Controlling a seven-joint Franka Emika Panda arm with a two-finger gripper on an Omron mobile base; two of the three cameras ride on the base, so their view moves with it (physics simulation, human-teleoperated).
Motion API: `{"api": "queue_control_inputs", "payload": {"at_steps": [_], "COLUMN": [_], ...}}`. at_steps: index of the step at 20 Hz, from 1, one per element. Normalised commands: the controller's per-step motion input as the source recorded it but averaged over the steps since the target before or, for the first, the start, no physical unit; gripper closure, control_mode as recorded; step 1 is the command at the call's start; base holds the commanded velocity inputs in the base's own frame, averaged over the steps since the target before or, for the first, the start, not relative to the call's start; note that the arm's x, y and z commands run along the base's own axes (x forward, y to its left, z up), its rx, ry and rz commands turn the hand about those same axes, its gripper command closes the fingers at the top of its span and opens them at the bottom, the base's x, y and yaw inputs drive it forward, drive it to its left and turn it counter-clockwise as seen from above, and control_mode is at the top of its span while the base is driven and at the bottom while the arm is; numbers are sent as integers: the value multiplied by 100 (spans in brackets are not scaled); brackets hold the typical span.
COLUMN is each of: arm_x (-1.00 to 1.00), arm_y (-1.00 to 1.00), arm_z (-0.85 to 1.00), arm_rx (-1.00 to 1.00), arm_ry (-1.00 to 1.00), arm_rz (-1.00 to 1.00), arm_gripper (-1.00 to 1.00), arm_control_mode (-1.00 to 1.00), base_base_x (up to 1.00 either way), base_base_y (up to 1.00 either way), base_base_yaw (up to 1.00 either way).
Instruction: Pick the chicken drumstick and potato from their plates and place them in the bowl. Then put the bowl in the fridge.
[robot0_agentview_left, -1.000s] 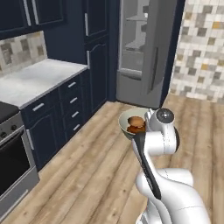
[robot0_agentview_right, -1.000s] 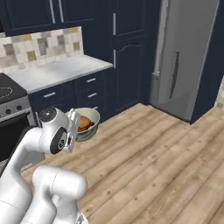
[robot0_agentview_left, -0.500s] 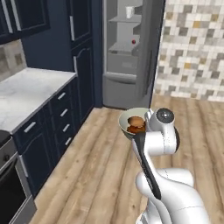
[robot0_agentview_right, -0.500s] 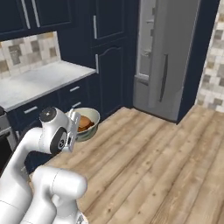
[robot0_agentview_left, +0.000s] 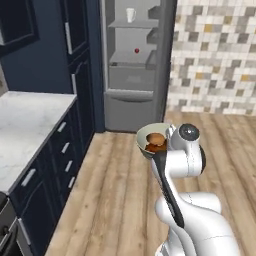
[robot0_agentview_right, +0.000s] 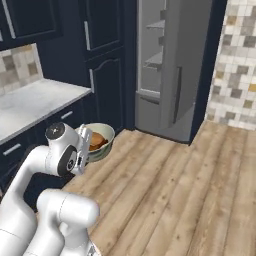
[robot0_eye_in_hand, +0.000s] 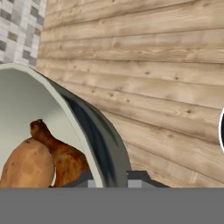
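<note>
Claw (robot0_eye_in_hand: 108, 177): pressed together on the rim of the bowl, one finger tip inside the wall and one outside, seen at the bottom of the hand view
Bowl (robot0_agentview_left: 149, 134): carried in the air at the claw, above the wooden floor (robot0_agentview_left: 115, 190); cream inside, grey outside (robot0_agentview_right: 102, 145) (robot0_eye_in_hand: 94, 127)
Potato (robot0_eye_in_hand: 27, 162): lying in the bowl, just inward of the claw, touching the drumstick (robot0_agentview_left: 155, 138)
Chicken drumstick (robot0_eye_in_hand: 59, 151): in the bowl between the potato and the wall that the claw pinches, thin end pointing away from the claw
Fridge (robot0_agentview_left: 132, 65): ahead of the claw and well apart from it, door open, grey shelves and a drawer showing (robot0_agentview_right: 172, 75)
Mug (robot0_agentview_left: 130, 14): white, on an upper fridge shelf, far beyond and above the claw
Red item (robot0_agentview_left: 136, 50): small, on a lower fridge shelf; too small to tell what it is
Tabletop (robot0_agentview_left: 22, 127): pale marbled, to the left of the claw, over navy cabinets (robot0_agentview_left: 55, 165)
Wall tiles (robot0_agentview_left: 215, 55): mottled beige and grey, right of the fridge
</note>
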Motion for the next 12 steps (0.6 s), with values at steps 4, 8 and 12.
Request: {"api": "queue_control_inputs", "payload": {"at_steps": [4,8,12], "arm_x": [0,0,0], "arm_y": [0,0,0], "arm_z": [0,0,0], "arm_rx": [0,0,0], "arm_ry": [0,0,0], "arm_rz": [0,0,0], "arm_gripper": [100,100,100], "arm_control_mode": [100,100,100], "base_base_x": [76,77,79], "base_base_y": [43,44,46], "base_base_yaw": [-31,-31,-25]}}
